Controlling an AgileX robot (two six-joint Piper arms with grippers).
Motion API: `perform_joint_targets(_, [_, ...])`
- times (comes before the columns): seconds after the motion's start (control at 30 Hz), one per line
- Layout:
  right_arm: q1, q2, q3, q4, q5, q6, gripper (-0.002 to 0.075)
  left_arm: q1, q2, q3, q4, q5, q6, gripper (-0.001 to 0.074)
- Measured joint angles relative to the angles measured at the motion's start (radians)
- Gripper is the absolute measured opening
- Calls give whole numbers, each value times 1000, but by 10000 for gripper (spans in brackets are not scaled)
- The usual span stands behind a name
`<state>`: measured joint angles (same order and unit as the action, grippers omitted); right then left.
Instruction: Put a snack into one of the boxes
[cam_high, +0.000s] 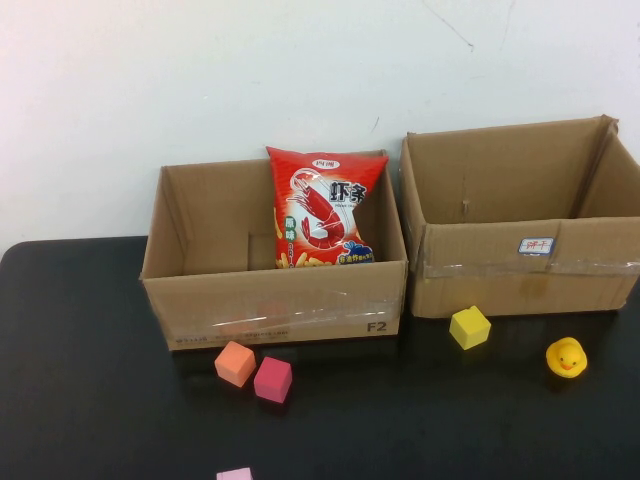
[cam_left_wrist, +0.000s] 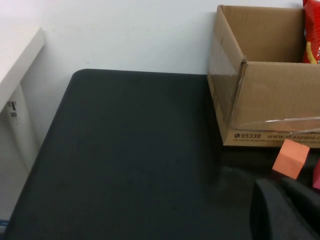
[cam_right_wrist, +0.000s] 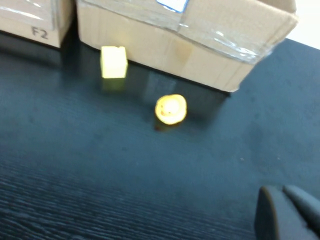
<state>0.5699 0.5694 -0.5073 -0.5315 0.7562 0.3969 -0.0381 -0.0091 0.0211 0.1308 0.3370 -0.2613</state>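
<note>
A red shrimp-chip snack bag (cam_high: 322, 210) stands upright inside the left cardboard box (cam_high: 275, 305), leaning on its back wall. Its edge also shows in the left wrist view (cam_left_wrist: 311, 30), inside that box (cam_left_wrist: 270, 100). The right cardboard box (cam_high: 520, 270) is open and holds nothing I can see. Neither arm shows in the high view. My left gripper (cam_left_wrist: 287, 200) is shut and empty, high over the table near the left box's front left corner. My right gripper (cam_right_wrist: 285, 200) is shut and empty, over the table in front of the right box (cam_right_wrist: 200, 45).
An orange cube (cam_high: 235, 363) and a magenta cube (cam_high: 273, 379) lie in front of the left box. A yellow cube (cam_high: 469, 327) and a yellow rubber duck (cam_high: 567, 357) lie in front of the right box. A pink block (cam_high: 235, 474) sits at the table's front edge.
</note>
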Motion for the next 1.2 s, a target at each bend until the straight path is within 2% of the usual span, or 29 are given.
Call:
perform_joint_targets(0.1, [-11, -73, 44, -8, 6, -4, -1, 0, 0, 0, 0, 0, 0, -1])
perform_joint_targets(0.2, [-71, -178, 82, 45, 1, -4, -1, 0, 0, 0, 0, 0, 0, -1])
perform_joint_targets(0.3, [-190, -269, 140, 156, -61, -13, -1, 0, 0, 0, 0, 0, 0, -1])
perform_joint_targets(0.47, [-421, -411, 288, 363, -387, -193, -1, 0, 0, 0, 0, 0, 0, -1])
perform_joint_targets(0.53, [-492, -473, 341, 400, -487, -272, -1, 0, 0, 0, 0, 0, 0, -1])
perform_joint_targets(0.63, [-569, -553, 410, 420, -539, -353, -1, 0, 0, 0, 0, 0, 0, -1])
perform_joint_targets(0.83, [-634, -579, 527, 429, -555, -432, -1, 0, 0, 0, 0, 1, 0, -1])
perform_joint_targets(1.0, [-636, -579, 534, 435, -418, -443, -1, 0, 0, 0, 0, 1, 0, -1])
perform_joint_targets(1.2, [-636, -579, 532, 435, -401, -450, -1, 0, 0, 0, 0, 2, 0, -1])
